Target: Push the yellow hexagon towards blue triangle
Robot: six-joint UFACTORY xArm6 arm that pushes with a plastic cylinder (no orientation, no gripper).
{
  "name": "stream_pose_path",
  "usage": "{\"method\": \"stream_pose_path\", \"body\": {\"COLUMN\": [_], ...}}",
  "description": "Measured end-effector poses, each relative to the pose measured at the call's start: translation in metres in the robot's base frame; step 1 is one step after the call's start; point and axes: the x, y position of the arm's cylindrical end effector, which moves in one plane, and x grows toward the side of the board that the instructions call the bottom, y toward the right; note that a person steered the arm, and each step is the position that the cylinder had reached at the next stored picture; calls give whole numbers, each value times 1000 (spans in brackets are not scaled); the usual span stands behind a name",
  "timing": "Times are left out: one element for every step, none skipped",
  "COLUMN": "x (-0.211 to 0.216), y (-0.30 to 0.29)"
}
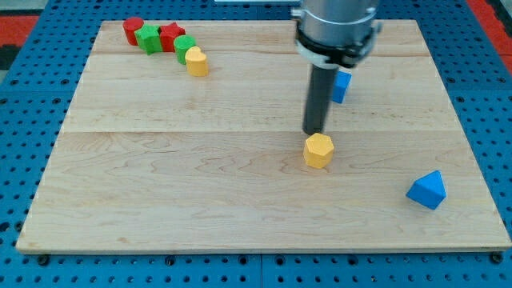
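Yellow hexagon (318,150) just below my tip (314,133), seemingly touching. Blue triangle (426,190) well off toward view's lower right. Bare rod, nothing gripped.

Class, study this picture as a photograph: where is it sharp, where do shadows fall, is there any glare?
Camera view: even, soft light; no glare on the wooden board; the yellow hexagon and blue triangle look sharp with faint shadows; my tip is blurred, just above the hexagon.

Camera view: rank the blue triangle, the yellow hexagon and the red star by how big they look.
1. blue triangle, largest
2. yellow hexagon
3. red star, smallest, though partly hidden by green blocks and farther up the board, so its rank is unsure.
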Motion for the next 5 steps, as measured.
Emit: {"method": "stream_pose_path", "body": {"x": [7,53,49,68,72], "y": [-37,-44,-2,59,88]}}
